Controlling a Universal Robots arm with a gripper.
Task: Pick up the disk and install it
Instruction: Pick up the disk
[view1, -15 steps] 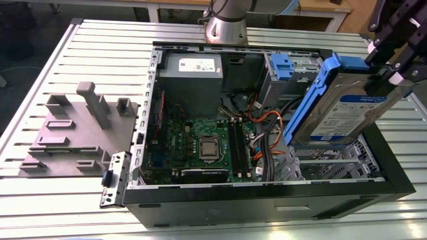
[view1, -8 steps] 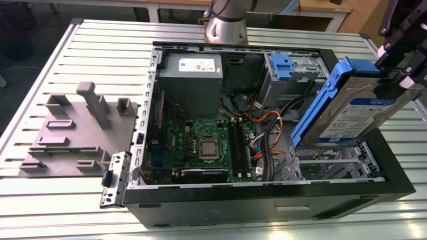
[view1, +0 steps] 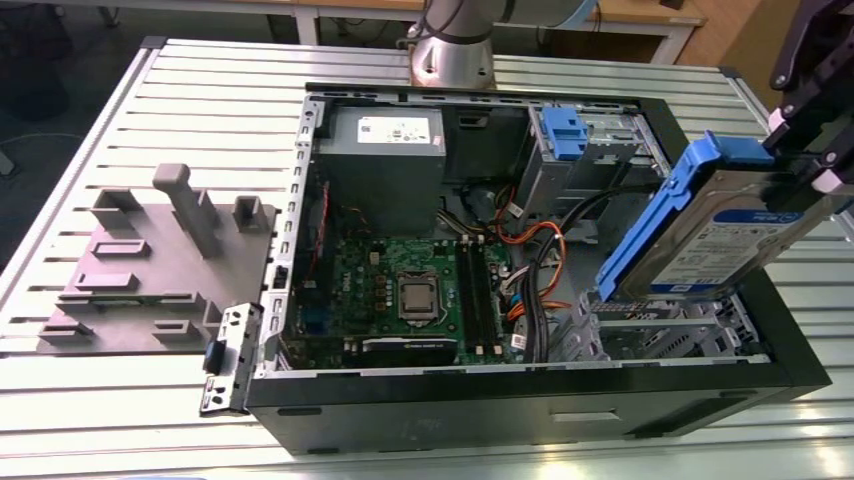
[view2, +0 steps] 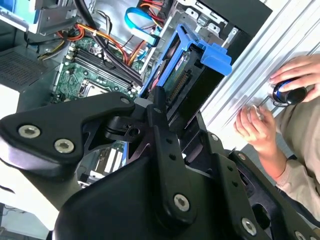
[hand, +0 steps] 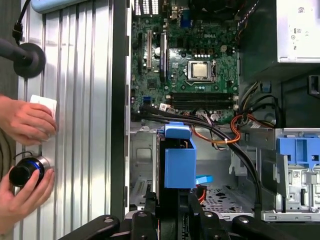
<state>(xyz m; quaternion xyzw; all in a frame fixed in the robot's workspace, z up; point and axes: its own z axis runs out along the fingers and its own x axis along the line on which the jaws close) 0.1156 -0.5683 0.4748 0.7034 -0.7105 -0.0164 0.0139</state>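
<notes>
1. Right, the hand (view1: 801, 165) is clamped on the disk (view1: 721, 240), gripping its upper end at the exterior view's right.
2. Disk hangs tilted in the air, blue carrier edge facing into the open case (view1: 534, 400).
3. Its lower end sits near the silver drive cage (view1: 667, 335) at the case's corner, not slotted in.
4. Down inside, the motherboard (view1: 400, 290) lies flat, with orange cables (view1: 534, 235) running beside it.
5. Another blue carrier (view1: 561, 130) sits in a bay at the case's far side.
6. Over on the bench (view1: 200, 110), a grey fixture (view1: 147, 270) stands just beside the case, at the exterior view's left.
7. And in the first wrist view, a person (hand: 27, 122) rests on the bench beside the case, touching a round knob (hand: 22, 172).
</notes>
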